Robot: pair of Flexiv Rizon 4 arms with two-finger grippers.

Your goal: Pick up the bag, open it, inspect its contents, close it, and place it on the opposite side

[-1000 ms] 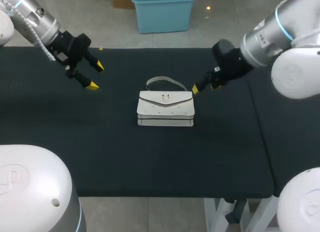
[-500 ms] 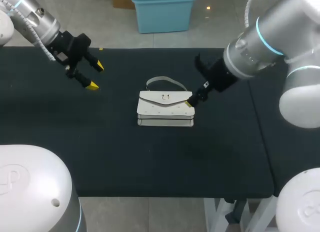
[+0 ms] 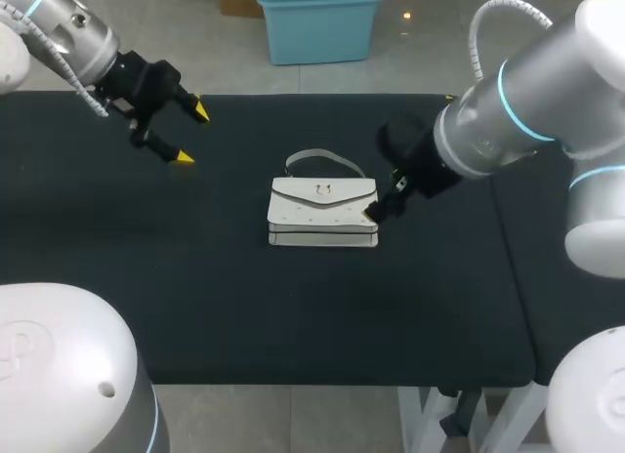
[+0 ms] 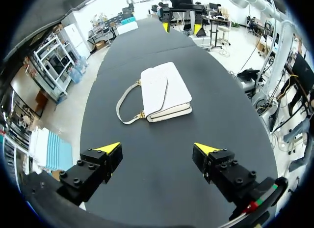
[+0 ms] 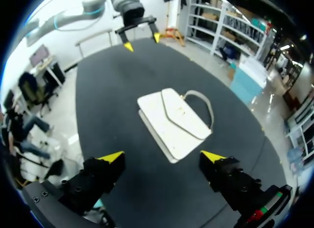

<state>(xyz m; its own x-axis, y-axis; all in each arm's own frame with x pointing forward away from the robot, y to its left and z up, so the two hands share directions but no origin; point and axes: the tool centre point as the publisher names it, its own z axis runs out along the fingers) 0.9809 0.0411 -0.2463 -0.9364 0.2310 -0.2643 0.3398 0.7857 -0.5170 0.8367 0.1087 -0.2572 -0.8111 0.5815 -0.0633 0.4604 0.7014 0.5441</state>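
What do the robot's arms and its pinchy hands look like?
Both arms are fat round tubes, silver and white, each with a glowing blue ring. The left arm has a ribbed white cable; the right arm has a pale looping hose. The left gripper and right gripper are black and blocky, with pointy yellow fingertips and small red and green marks.

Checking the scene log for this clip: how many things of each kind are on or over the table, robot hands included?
Bags: 1, the white bag, flap down
Robot hands: 2, the left hand and the right hand, both open
Total: 3
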